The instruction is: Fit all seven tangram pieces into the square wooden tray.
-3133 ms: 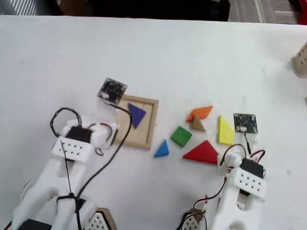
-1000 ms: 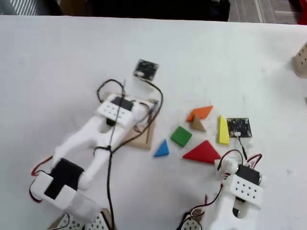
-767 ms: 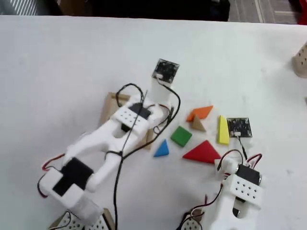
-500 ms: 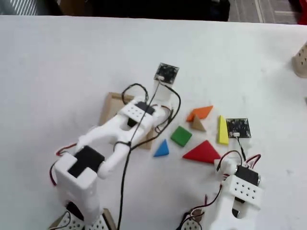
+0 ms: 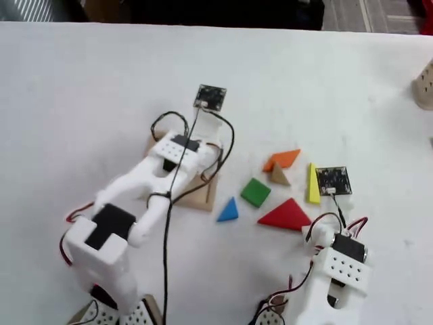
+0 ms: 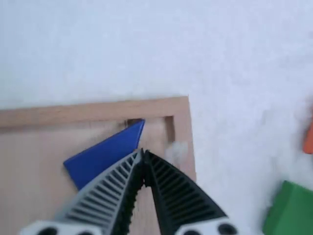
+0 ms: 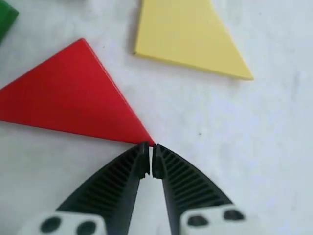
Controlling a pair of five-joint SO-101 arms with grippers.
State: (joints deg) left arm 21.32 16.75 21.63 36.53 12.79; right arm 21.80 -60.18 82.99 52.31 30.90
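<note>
The square wooden tray [image 5: 204,195] lies under my left arm [image 5: 172,159]. A dark blue piece [image 6: 105,152] rests inside it near a corner of the rim [image 6: 181,125]. My left gripper [image 6: 143,152] is shut, its tips just above that piece's edge. To the right on the table lie an orange piece [image 5: 282,160], a tan triangle [image 5: 279,175], a green square [image 5: 255,192], a small blue triangle [image 5: 228,210], a red triangle [image 5: 286,216] and a yellow triangle [image 5: 312,185]. My right gripper [image 7: 150,147] is shut, its tips at the red triangle's [image 7: 68,98] corner, below the yellow triangle [image 7: 188,36].
A tan perforated object [image 5: 424,84] stands at the table's far right edge. White table surface stretches open beyond the tray and the pieces. The right arm's base [image 5: 342,264] sits near the front edge.
My left arm stretched forward over the tray, swung right toward the loose pieces, then came back left above the tray. The right arm drew back slightly and stays still.
</note>
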